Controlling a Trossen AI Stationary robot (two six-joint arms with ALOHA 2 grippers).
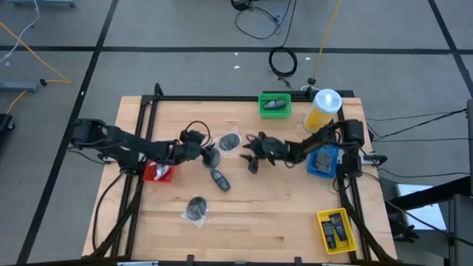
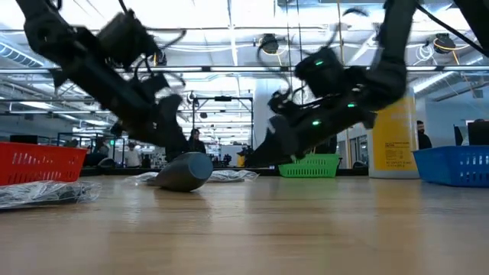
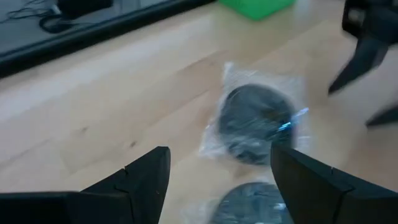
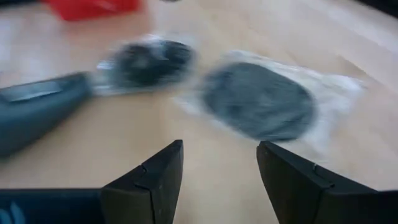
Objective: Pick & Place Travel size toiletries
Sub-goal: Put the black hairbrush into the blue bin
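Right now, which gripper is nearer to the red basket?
Left. The left gripper is just beside the red basket, toward the table's middle. The right gripper is farther, past the middle.

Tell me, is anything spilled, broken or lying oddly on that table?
Nothing looks spilled or broken. A few wrapped round packets and a dark tube lie loose on the table, not in baskets. Both open grippers hover near them.

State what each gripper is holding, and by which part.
Nothing is held. The left gripper and the right gripper are both open and empty above the wrapped round packets.
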